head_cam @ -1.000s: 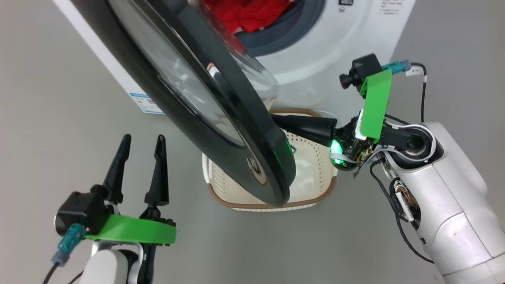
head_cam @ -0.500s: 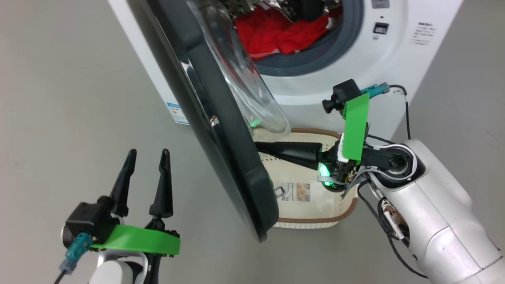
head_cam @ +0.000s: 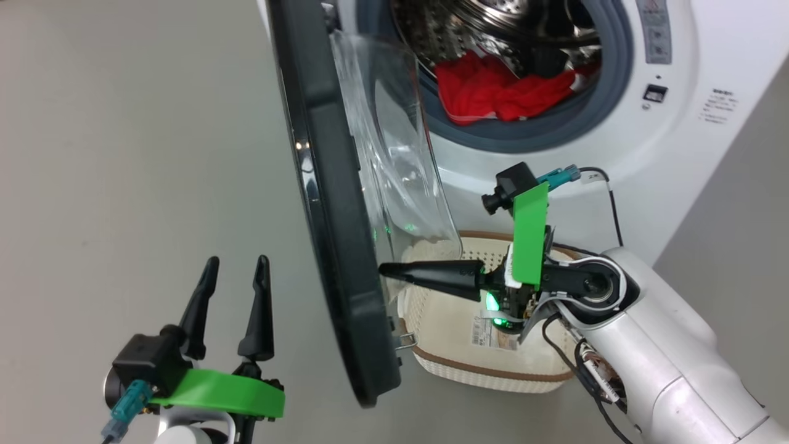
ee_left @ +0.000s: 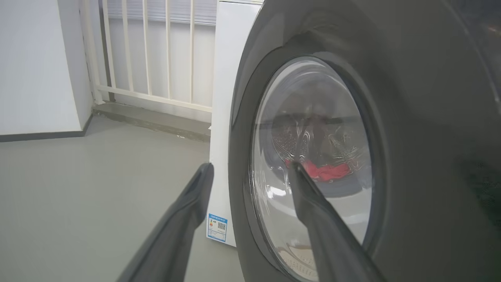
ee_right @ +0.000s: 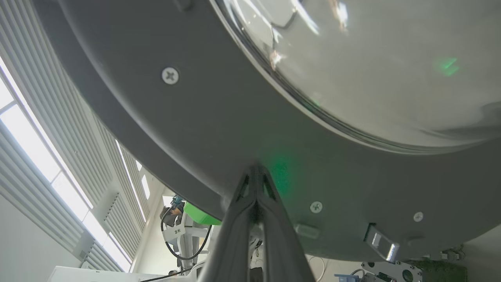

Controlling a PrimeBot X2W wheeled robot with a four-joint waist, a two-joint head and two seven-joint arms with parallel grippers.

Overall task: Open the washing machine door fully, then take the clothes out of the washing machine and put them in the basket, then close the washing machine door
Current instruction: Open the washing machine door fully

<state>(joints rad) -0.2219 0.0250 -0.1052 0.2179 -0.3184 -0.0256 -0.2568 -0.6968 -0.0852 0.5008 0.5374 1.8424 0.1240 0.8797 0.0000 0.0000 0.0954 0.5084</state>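
In the head view the washing machine door (head_cam: 336,246) stands swung out and is seen nearly edge-on. It runs from 12 o'clock down to 6 o'clock through the middle of the view, with its clear bulging window (head_cam: 394,154) facing 3 o'clock. The washing machine (head_cam: 678,160) takes up the 1 to 2 o'clock area. The clothes (head_cam: 499,92), bright red, lie at the bottom of the steel drum (head_cam: 468,24) at 1 o'clock, against the grey rubber ring (head_cam: 536,137). The basket (head_cam: 487,379) sits on the floor (head_cam: 123,154) at 5 o'clock, just in front of the machine and beside the door's lower edge, with a paper label (head_cam: 493,327) on its bottom

The right hand (head_cam: 385,270) reaches in from 4 o'clock above the basket. It is clenched, both fingers pressed together and grasping nothing, and its tips meet the grey inner rim of the door below the window; the right wrist view shows the same contact. The left hand (head_cam: 238,259) at 7 o'clock is released and empty, its fingers spread and pointing toward 12 o'clock, on the outer side of the door and apart from it. In the left wrist view the clothes show red through the window
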